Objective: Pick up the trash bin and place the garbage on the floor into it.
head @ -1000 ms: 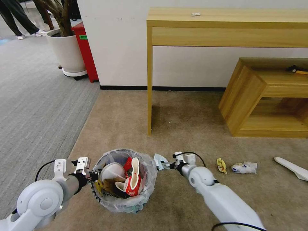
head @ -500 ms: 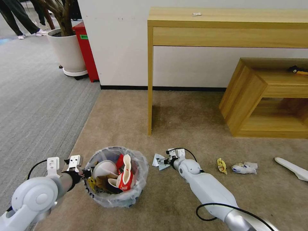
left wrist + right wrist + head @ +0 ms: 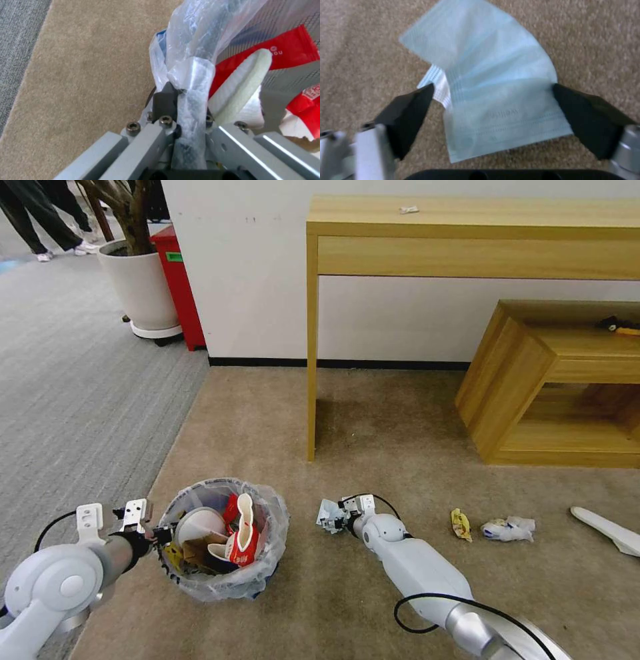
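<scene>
Over the last second the right gripper (image 3: 335, 518) has dropped from beside the trash bin's (image 3: 223, 540) rim to the floor (image 3: 373, 447), and it now sits low over a pale blue face mask lying flat on the beige carpet. In the right wrist view its two dark fingers (image 3: 408, 112) stand wide apart, one on each side of the mask, with nothing yet between them pinched; the descent looks finished and the closing just begun. The left gripper (image 3: 181, 110) stays clamped on the bin's rim, its jaws narrow on the dark edge and the crinkled plastic liner (image 3: 196, 45) folded over it, holding the bin just off to the left of the mask. The bin is already well filled with red cups, wrappers and a white slipper. More garbage lies to the right on the carpet: a yellow wrapper (image 3: 460, 524), a crumpled blue-white packet (image 3: 508, 528), and another white slipper (image 3: 610, 530). So the mask seems the next piece in hand, with several left.
</scene>
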